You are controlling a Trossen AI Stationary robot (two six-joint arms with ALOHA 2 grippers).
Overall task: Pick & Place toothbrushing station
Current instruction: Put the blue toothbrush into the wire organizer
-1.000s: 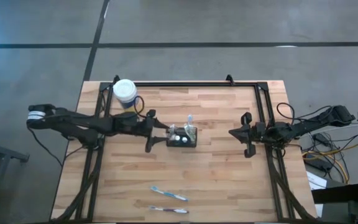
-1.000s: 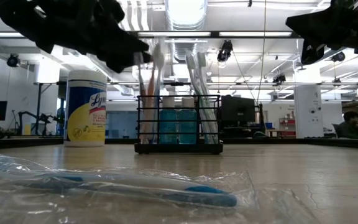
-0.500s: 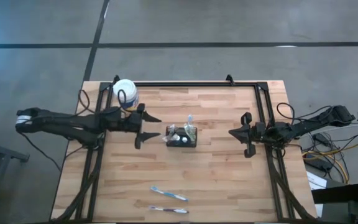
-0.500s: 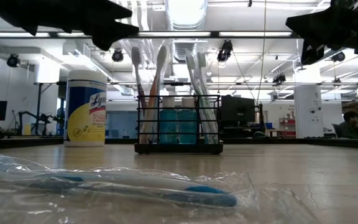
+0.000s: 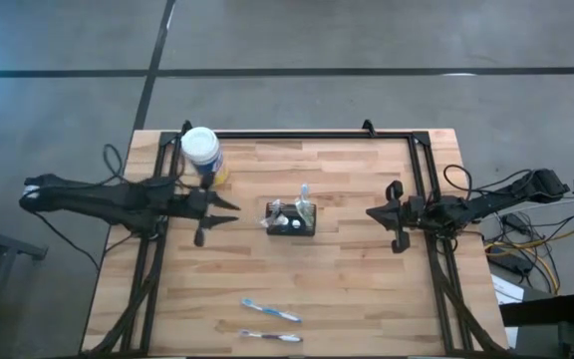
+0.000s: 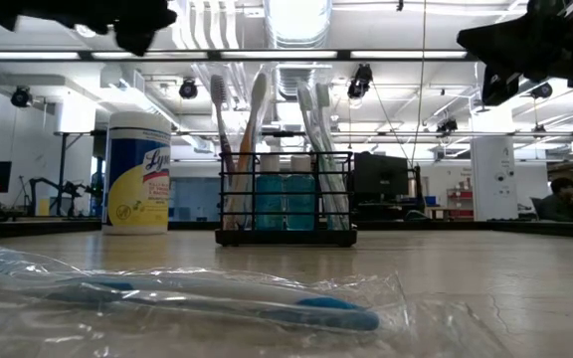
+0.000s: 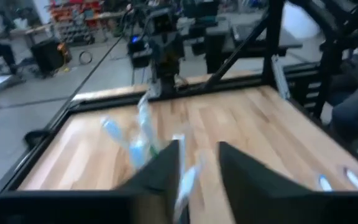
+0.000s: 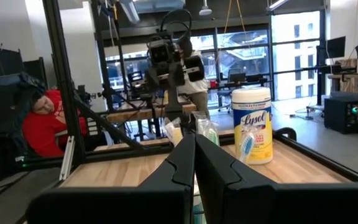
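The toothbrushing station, a small black wire-mesh caddy [image 5: 293, 221] [image 6: 286, 199], stands on its base at the middle of the wooden table [image 5: 367, 289]. Several toothbrushes stand upright in it. My left gripper [image 5: 217, 221] [image 7: 201, 168] hovers to the caddy's left, above the table, pointing at it. It is open with nothing between its fingers. In the low view it shows only at the top left corner [image 6: 137, 18]. My right gripper [image 5: 372, 213] [image 8: 194, 155] waits shut near the table's right edge, also pointing toward the caddy.
A white-lidded yellow round wipes tub [image 5: 200, 148] [image 6: 137, 174] stands at the far left of the table. Two wrapped toothbrushes [image 5: 272, 313] [image 5: 270, 336] lie near the front edge, close before the low camera [image 6: 187, 298]. A black frame [image 5: 307, 133] borders the table.
My left gripper has drawn back from the caddy's left end toward the table's left edge and has risen. The caddy and its toothbrushes have stayed where they were.
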